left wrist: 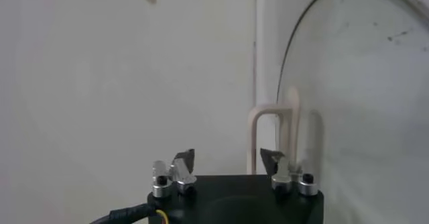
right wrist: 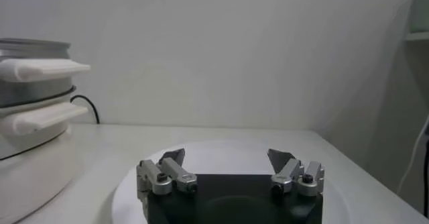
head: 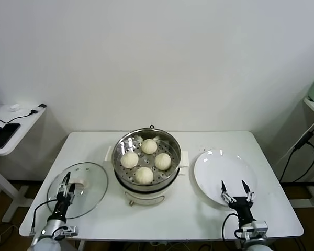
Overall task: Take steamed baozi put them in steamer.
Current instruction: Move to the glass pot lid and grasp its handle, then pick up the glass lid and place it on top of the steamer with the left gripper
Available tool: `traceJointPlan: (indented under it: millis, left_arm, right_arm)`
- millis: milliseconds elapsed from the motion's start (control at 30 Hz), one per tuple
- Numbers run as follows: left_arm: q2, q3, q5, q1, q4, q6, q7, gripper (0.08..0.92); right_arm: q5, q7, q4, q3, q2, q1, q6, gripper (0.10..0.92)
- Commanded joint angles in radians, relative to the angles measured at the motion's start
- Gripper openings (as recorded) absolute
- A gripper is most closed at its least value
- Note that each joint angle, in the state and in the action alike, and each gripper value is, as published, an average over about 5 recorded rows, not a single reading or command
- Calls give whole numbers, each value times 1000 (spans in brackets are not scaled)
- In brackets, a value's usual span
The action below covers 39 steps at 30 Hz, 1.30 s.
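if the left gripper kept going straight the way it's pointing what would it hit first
Most likely the pale handle of the glass lid: it stands right ahead of the left gripper, between its open fingers. Depth is unclear.

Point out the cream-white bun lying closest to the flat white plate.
The cream-white baozi on the right side of the steel steamer; the other three sit farther from the white plate.
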Motion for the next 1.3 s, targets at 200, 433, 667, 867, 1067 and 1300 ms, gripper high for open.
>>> traceJointPlan:
  millis: [200, 433, 667, 867, 1067, 1300]
  left_arm:
    - [-4, 8, 18, -35, 62, 1, -9, 472]
    - [-7, 8, 21, -32, 71, 3, -17, 273]
    - [7, -23, -14, 25, -81, 26, 27, 136]
    - [84, -76, -215, 119, -357, 110, 170, 134]
    - [164, -132, -355, 135, -572, 239, 354, 134]
    - [199, -101, -344, 83, -748, 373, 512, 134]
  right_arm:
    - [-7, 1, 2, 1, 1, -3, -3, 823]
    - [-6, 3, 2, -2, -2, 6, -9, 823]
    - [-6, 7, 26, -3, -10, 5, -21, 823]
    - [-29, 17, 55, 0, -20, -3, -55, 823]
    - [-43, 20, 73, -1, -22, -12, -78, 823]
    - [-44, 18, 86, -1, -21, -28, -76, 823]
